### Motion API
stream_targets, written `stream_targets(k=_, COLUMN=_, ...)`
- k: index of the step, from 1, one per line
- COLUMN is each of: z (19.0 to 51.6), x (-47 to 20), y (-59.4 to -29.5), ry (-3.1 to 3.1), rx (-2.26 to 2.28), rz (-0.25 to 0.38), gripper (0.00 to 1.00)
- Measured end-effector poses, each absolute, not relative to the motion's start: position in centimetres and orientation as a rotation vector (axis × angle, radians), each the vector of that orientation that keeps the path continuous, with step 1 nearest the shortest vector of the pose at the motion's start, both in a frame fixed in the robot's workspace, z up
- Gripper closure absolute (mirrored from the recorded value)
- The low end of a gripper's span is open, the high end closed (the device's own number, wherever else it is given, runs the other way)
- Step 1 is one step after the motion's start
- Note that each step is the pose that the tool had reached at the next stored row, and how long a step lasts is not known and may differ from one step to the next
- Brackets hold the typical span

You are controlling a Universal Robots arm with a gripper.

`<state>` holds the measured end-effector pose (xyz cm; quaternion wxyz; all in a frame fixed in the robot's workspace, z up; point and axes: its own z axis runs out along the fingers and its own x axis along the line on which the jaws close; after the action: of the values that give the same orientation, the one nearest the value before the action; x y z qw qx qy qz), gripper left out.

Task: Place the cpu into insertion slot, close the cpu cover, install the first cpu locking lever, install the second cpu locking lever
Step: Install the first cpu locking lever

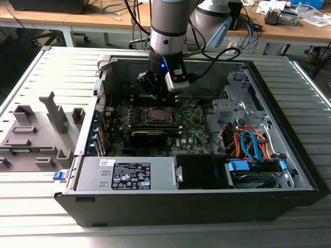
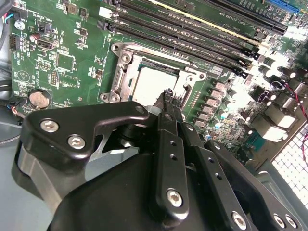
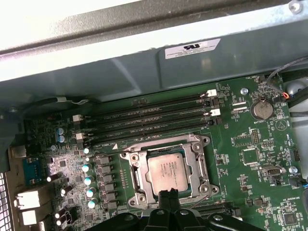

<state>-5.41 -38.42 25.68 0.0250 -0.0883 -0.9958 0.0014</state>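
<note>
The cpu (image 3: pixel 167 172) sat in its socket on the green board (image 3: pixel 250 159), with the cpu cover (image 3: pixel 199 166) lying flat around it. The gripper (image 3: pixel 168 194) hung at the socket's edge, its fingers pressed together and empty, likely to push rather than grasp.

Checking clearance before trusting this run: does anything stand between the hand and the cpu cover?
Nothing visible does. In the first wrist view the hand sits right at the edge of the cpu cover, which lies around the cpu, with no cable between them.
</note>
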Motion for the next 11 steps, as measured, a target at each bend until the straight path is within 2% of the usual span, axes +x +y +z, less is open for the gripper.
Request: stream_targets(k=11, z=25.68, x=-5.41, y=-38.42, ry=-3.081, rx=-0.258, rz=0.005, gripper=0.89)
